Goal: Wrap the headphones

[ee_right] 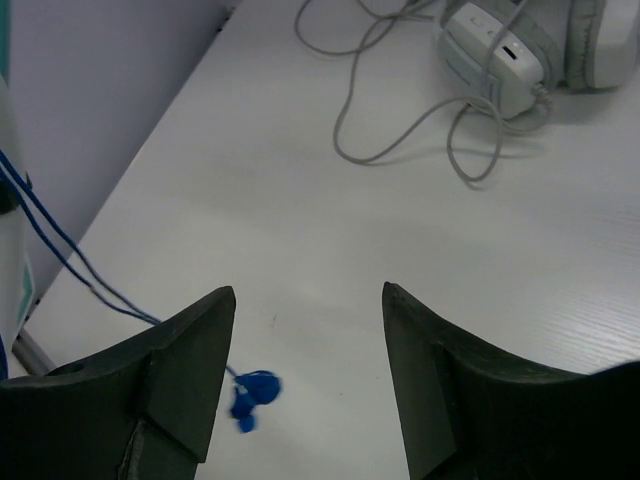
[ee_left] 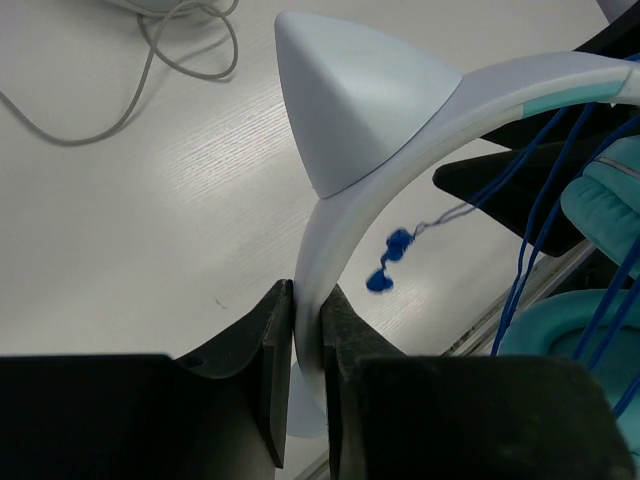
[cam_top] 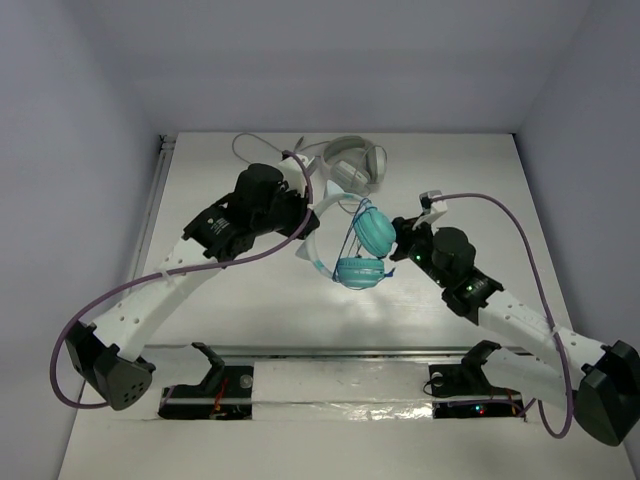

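The left gripper (ee_left: 308, 325) is clamped on the pale headband (ee_left: 400, 150) of the headphones (cam_top: 358, 270), its two dark fingers (ee_left: 270, 370) pressed against either side of the band, just below a pointed, ear-shaped piece on it. In the top view the headphones are lifted above the middle of the table (cam_top: 450, 180), the band arching from the left gripper (cam_top: 305, 238) toward the two teal ear cups, which hang close together, one above the other in that view.

The thin blue cable (ee_left: 540, 200) runs in several strands across the cups; whether it is looped around them or only draped over them cannot be told from these views. Its blue plug end (ee_right: 250, 395) dangles in the air beside the lower cup, trailing a single strand.

The right gripper (ee_right: 310, 370) is partly open with nothing between its fingers, and it points down at the bare table. From above, the right gripper (cam_top: 400, 248) sits just beside the teal cups.

A second, grey-white headset (cam_top: 355, 165) rests at the far side of the table, its grey cable (ee_right: 400, 120) lying in loose loops.
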